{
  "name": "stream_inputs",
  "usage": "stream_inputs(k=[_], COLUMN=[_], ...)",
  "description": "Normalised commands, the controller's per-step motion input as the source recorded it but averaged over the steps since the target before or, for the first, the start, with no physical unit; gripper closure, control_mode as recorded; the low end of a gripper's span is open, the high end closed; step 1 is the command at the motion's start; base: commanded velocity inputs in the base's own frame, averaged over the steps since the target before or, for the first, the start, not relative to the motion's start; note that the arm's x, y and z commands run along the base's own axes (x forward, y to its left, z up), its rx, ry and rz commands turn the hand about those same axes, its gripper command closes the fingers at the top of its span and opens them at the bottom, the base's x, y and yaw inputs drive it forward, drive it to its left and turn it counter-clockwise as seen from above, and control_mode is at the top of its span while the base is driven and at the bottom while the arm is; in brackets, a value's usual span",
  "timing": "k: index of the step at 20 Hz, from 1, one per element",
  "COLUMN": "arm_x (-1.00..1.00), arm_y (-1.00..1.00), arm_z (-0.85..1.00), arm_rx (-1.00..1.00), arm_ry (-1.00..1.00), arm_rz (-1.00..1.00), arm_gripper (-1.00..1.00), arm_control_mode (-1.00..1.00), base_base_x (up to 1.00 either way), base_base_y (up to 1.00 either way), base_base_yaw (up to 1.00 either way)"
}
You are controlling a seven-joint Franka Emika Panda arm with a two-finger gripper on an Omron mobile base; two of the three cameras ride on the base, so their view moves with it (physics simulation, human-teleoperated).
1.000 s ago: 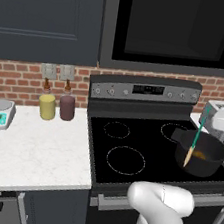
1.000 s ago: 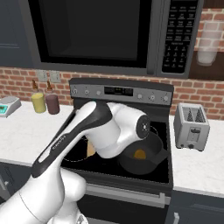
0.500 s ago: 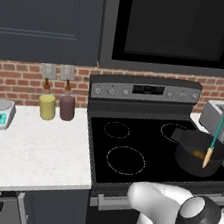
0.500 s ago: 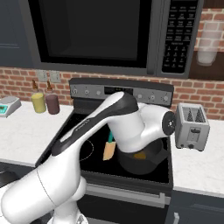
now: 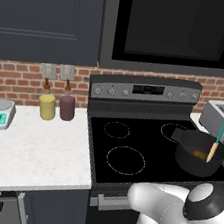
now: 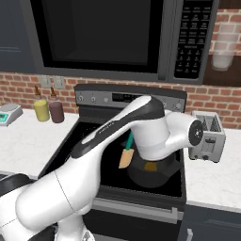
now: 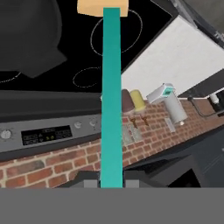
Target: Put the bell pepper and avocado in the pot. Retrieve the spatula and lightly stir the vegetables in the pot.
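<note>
The jaws are pinching the top of the spatula (image 7: 111, 100)'s teal handle, which runs straight away from them in the hand view to the yellow-orange blade at the far end. Below the jaws, the blade hangs at the rim of the pot (image 5: 198, 155), which sits on the stove (image 5: 128, 151)'s front right burner. An orange-brown patch shows inside the pot; I cannot tell which vegetable it is. A toaster (image 6: 208, 136) stands just beyond the pot on the tabletop (image 6: 212, 181).
</note>
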Motion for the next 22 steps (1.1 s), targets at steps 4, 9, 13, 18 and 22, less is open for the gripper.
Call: stream_inputs(k=[4, 9, 13, 18, 22], arm_x=[0.40, -0.12, -0.56, 0.02, 0.16], arm_y=[-0.21, -0.04, 0.00, -0.04, -0.36], arm_z=[-0.01, -0.19, -0.24, 0.00, 0.00], arm_rx=[0.00, -0.02, -0.08, 0.01, 0.04], arm_ry=[-0.03, -0.35, -0.68, -0.09, 0.17], arm_rz=[-0.06, -0.05, -0.05, -0.12, -0.08], arm_gripper=[1.00, 1.00, 1.00, 1.00, 1.00], arm_control_mode=[-1.00, -1.00, -1.00, -1.00, -1.00], base_base_x=[0.00, 0.00, 0.00, 0.00, 0.00], base_base_y=[0.00, 0.00, 0.00, 0.00, 0.00], base_base_yaw=[0.00, 0.00, 0.00, 0.00, 0.00])
